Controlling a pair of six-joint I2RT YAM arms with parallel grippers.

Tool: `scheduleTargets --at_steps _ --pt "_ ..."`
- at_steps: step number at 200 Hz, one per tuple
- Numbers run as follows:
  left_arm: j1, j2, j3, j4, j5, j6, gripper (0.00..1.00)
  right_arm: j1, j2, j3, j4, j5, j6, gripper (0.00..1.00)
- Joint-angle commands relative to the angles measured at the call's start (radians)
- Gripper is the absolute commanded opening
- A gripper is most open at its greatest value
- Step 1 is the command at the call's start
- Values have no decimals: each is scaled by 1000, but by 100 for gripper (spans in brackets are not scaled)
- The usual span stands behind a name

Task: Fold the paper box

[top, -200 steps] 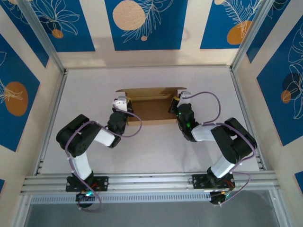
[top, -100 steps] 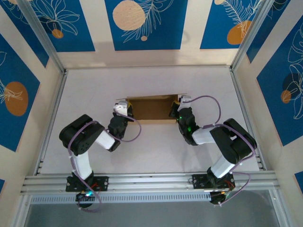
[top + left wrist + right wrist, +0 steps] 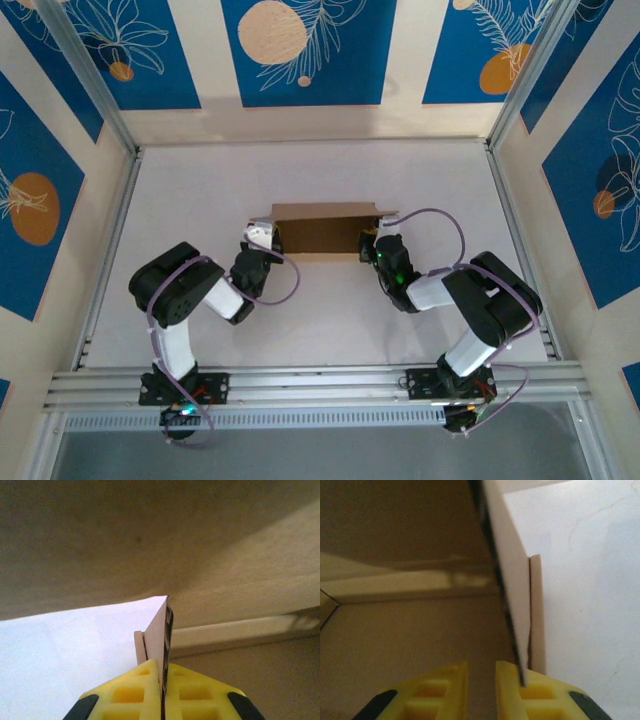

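Box of plain brown cardboard [image 3: 320,232] lies central on the pale tabletop [image 3: 200,190] in the top view. Left wrist: yellow left fingers [image 3: 127,692] pressed together, pinching a box flap. Right wrist: yellow right fingers [image 3: 440,685] slightly spread, a flap edge against one.

Walled with blue-and-cream panels printed with orange circles [image 3: 340,60]; floored by pale white tabletop [image 3: 320,310]; edged with ribbed aluminium rail [image 3: 320,382].
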Motion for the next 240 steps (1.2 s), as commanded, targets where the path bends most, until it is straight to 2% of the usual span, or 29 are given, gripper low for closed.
scheduleTargets --at_steps 1,49,75,94,132,152,183,211,225,240 --pt "-21 25 -21 -51 2 29 6 -7 -42 8 -29 -47 13 27" --pt "-21 30 -20 -51 -24 66 2 -23 -96 7 -54 -80 17 40" --pt "-20 31 -17 -52 -50 79 0 -34 -136 4 -69 -156 -6 48" --pt "-20 34 -13 -51 -52 84 0 -35 -157 3 -79 -246 -28 50" --pt "-21 31 -7 -52 -59 89 0 -34 -181 -11 -88 -402 -42 49" --pt "-21 32 -4 -52 -59 89 0 -36 -185 -19 -89 -492 -67 43" --pt "-23 35 -1 -52 -59 89 0 -49 -227 -29 -84 -761 -125 35" --pt "-26 35 1 -51 -59 91 0 -44 -338 38 -219 -1008 -154 34" --pt "-27 35 1 -51 -58 94 0 -32 -424 89 -311 -1037 -137 34" --pt "-29 34 1 -51 -58 96 0 -27 -516 166 -428 -958 -90 34"
